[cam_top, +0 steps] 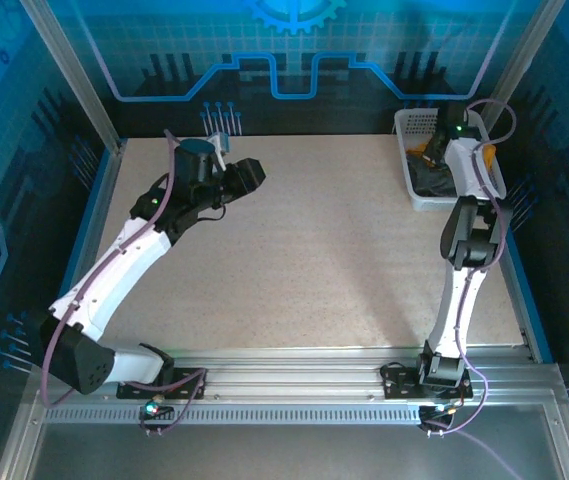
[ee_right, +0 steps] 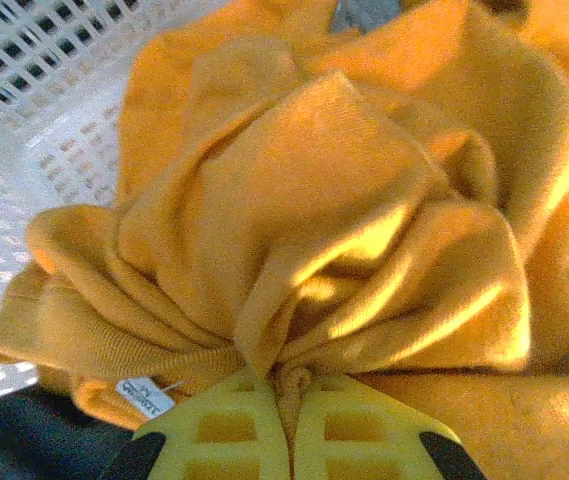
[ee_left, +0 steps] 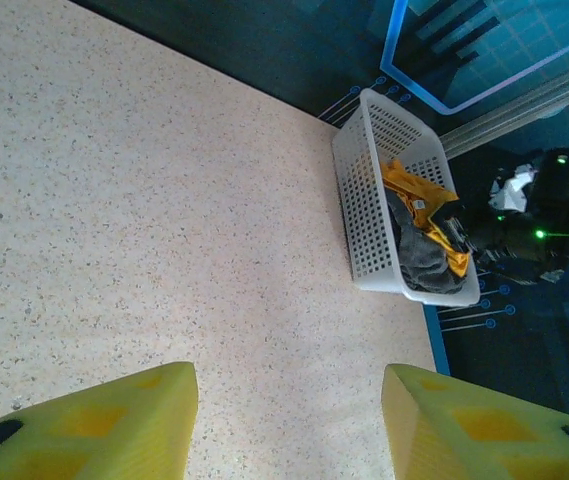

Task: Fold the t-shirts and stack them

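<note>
Right wrist view: right gripper (ee_right: 286, 390) clamped on crumpled orange-yellow knit t-shirt (ee_right: 354, 190), its white tag (ee_right: 144, 394) illegible lower left; left gripper (ee_left: 289, 400) gapes.

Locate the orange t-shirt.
The orange t-shirt sits in the white basket at the far right of the table, atop the grey t-shirt, pinched by the right gripper.

Glowing blue on circuit-patterned walls (cam_top: 364, 40), lying pale on speckled beige table (cam_top: 344, 260), glinting off metal rails (cam_top: 294, 385) at near edge
</note>
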### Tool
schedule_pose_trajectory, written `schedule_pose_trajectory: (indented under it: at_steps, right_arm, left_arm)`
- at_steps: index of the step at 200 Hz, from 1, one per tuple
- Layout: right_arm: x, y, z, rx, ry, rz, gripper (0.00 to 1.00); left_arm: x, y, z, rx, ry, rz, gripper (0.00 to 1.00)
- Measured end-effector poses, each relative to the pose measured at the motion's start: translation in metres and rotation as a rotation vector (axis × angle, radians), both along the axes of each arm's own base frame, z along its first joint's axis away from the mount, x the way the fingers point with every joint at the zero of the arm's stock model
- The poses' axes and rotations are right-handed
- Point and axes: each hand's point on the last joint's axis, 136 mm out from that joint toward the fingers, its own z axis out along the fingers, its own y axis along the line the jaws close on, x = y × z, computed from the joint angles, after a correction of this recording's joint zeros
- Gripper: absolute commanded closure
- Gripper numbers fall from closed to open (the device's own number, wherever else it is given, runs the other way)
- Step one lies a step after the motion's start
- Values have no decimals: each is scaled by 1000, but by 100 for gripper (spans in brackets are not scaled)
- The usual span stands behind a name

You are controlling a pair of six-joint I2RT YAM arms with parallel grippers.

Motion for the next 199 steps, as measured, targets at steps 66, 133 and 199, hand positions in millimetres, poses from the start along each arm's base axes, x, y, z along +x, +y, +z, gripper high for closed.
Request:
schedule_pose_trajectory:
  at_steps: [66, 133, 199]
  right_arm:
    - [-28, 59, 161, -79, -390, 46, 100]
    - [-43, 100, 318, -60, -770, 184, 100]
    - [-98, 208, 442, 50, -1080, 470, 100]
  left_arm:
    - [-1, 0, -6, 4, 14, 0, 49]
    - [6, 2, -19, 28, 43, 22, 48]
    - [19, 31, -8, 94, 33, 156, 48]
